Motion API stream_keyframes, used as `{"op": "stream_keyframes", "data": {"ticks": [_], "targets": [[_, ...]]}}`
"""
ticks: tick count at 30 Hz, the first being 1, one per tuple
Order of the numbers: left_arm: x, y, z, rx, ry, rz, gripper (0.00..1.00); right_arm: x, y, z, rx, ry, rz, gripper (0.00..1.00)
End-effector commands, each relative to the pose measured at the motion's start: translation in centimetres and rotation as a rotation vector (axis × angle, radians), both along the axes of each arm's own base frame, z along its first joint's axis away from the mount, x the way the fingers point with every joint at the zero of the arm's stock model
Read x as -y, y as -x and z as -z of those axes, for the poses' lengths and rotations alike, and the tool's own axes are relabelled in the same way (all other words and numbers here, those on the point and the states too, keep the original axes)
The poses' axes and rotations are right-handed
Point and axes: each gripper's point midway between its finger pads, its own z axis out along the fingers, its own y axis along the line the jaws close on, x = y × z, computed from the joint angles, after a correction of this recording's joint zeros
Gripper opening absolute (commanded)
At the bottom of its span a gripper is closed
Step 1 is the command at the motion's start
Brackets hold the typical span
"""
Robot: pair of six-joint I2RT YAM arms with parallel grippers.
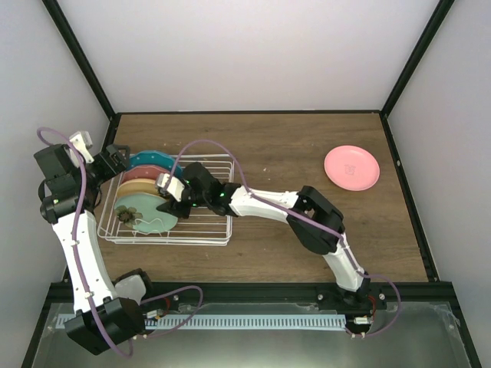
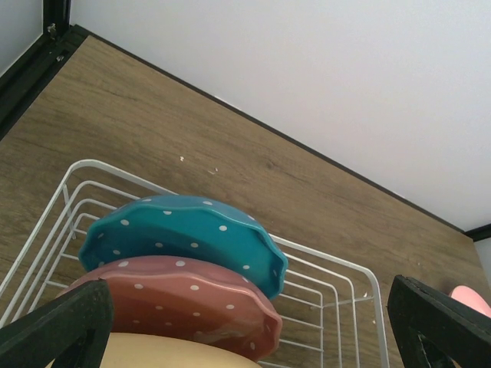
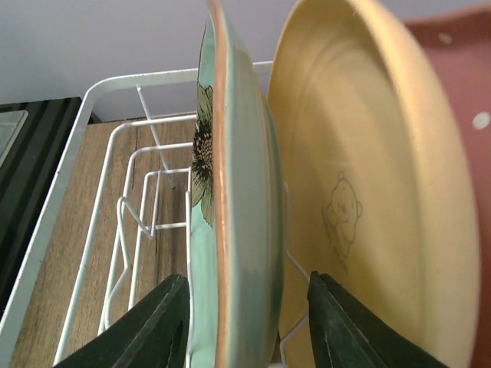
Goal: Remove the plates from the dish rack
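mint green plate [image 3: 238, 230] upright between parted right fingers [image 3: 149, 330]

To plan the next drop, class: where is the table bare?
Bare wood: between the dish rack and the pink plate, beyond the right arm; also the table at its front right corner. Crowded: the rack's left half, where the right tool straddles the mint plate.

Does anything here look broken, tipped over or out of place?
Nothing stands out. Four plates stand on edge in the dish rack, and the pink plate lies flat on the table. The right gripper straddles the green plate.
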Motion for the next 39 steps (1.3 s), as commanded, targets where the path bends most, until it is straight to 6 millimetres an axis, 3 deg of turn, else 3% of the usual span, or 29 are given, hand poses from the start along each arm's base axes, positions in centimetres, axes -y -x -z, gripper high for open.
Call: {"op": "stream_keyframes", "data": {"ticks": [1, 6, 16, 23, 39], "targets": [[0.5, 0.4, 0.0, 0.003, 0.002, 0.018, 1.0, -1.0, 0.2, -1.2, 0.028, -0.034, -0.001, 0.43], [0.5, 0.4, 0.0, 0.003, 0.006, 0.02, 1.0, -0.8, 0.7, -1.7, 0.028, -0.051, 0.001, 0.34], [0.6, 0.4, 0.2, 0.002, 0.015, 0.018, 1.0, -0.4, 1.6, -0.9, -0.009, -0.019, -0.025, 0.01], [0.9, 0.7, 0.8, -0.004, 0.03, 0.025, 1.0, 0.0, 2.1, -1.0, -0.028, -0.013, -0.02, 0.01], [0.8, -0.4, -2.5, 0.072, 0.067, 0.018, 1.0, 1.5, 1.0, -12.3, 0.145, -0.195, 0.079, 0.01]]}}
